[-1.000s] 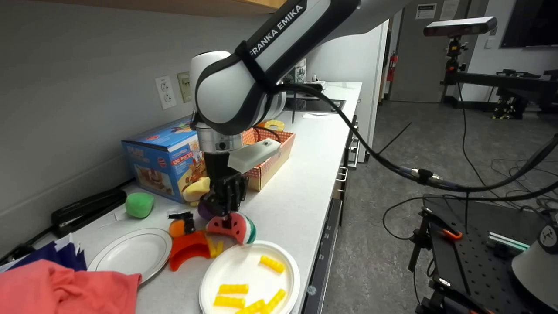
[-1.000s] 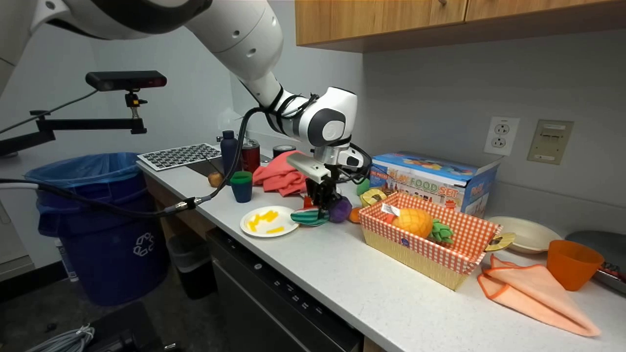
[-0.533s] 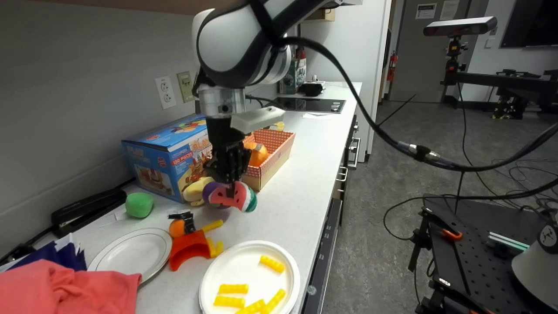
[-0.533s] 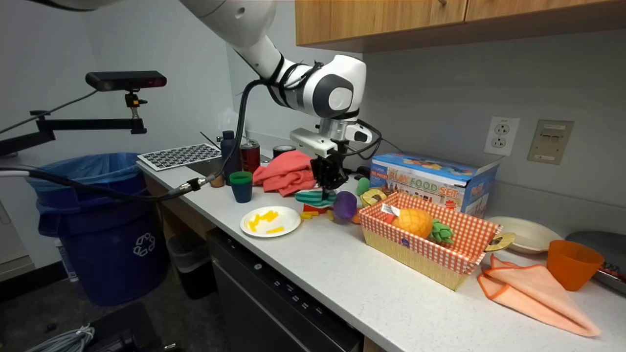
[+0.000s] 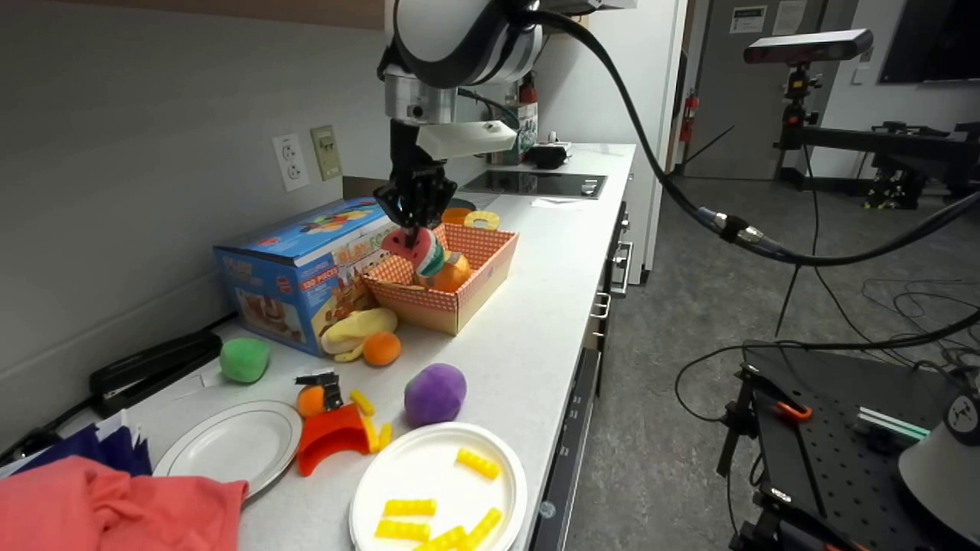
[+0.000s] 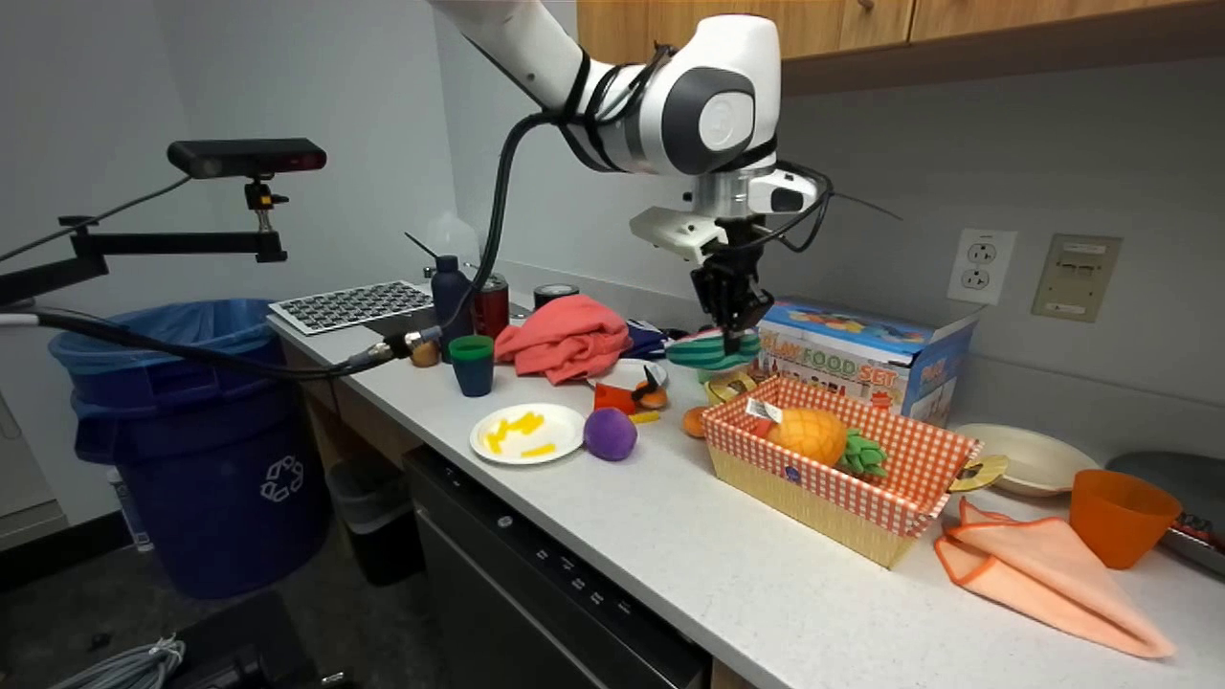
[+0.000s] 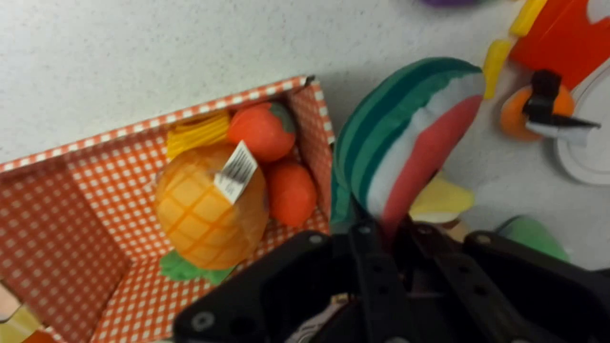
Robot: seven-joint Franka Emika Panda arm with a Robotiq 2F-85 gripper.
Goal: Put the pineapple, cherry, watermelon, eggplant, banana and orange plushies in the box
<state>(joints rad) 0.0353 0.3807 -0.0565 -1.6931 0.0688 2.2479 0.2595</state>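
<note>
The gripper (image 6: 732, 340) is clamped on the watermelon (image 7: 405, 138) and has raised it from the counter (image 5: 505, 321) to one end of the box (image 6: 813, 507) — apparently short of the interior, though perspective limits certainty. The eggplant (image 5: 435, 394) now lies beside the paper plate (image 5: 429, 467), displaced during the lift. The pineapple (image 6: 809, 435) is boxed; banana (image 5: 360, 330) and orange (image 5: 381, 349) remain outside — carrying over and releasing is judged next.

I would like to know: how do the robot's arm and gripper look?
The arm is rounded, white and dark grey, with black straps. A thick black cable loops from it. Below a silver collar, a pale block juts out; the gripper is black and angular.
</note>
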